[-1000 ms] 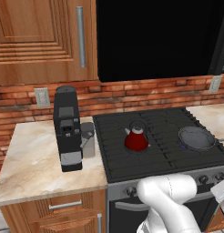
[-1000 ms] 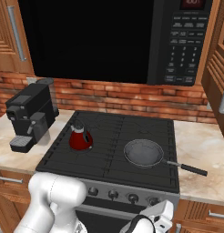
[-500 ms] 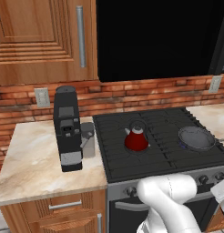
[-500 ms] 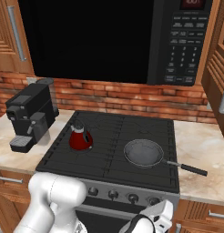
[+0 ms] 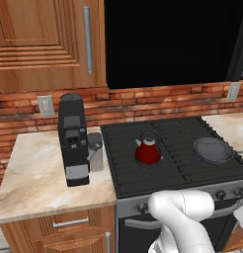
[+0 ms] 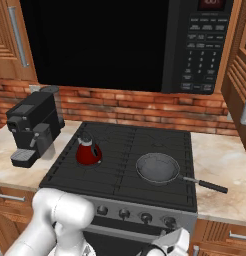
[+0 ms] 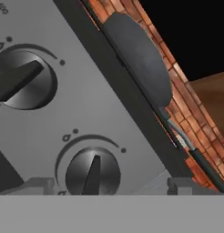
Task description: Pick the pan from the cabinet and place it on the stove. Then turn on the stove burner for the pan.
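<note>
Pan [image 6: 158, 167] already on the stove [image 6: 120, 165], front burner at 3 o'clock of the red kettle [image 6: 88, 150]. Jaws just widened, now spread around the lower knob [image 7: 92, 171], pinching nothing. Probably knob turned and released; burner likely on.

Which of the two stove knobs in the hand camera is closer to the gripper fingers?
The lower knob, whose pointer stands nearly upright in that view, sits just above the open gripper. The other knob lies farther up-left, its pointer slanted.
</note>
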Available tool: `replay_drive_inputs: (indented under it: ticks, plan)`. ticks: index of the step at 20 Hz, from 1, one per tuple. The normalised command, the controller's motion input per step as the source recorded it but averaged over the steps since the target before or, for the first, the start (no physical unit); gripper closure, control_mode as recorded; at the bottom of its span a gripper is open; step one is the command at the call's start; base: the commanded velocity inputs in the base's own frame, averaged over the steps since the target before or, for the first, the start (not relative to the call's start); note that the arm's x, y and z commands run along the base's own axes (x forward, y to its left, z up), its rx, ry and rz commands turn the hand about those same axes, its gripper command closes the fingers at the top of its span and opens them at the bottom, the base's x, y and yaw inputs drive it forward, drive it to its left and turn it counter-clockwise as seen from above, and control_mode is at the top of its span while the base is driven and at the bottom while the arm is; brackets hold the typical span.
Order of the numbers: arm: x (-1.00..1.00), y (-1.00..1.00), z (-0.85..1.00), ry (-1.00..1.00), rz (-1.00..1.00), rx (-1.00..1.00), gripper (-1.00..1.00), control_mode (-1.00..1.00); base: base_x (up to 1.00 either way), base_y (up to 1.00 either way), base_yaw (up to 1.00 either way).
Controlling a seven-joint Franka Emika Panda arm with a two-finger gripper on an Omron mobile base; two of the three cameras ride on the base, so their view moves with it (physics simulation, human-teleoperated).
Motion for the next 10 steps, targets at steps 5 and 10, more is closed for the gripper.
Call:
replay_drive_inputs:
  ticks: [5, 10]
  plan:
    - [-0.53, 0.00, 0.07, 0.04, 0.01, 0.00, -1.00, -1.00, 0.00, 0.00, 0.00]
    - [-0.53, 0.00, 0.15, 0.03, 0.01, 0.00, -1.00, -1.00, 0.00, 0.00, 0.00]
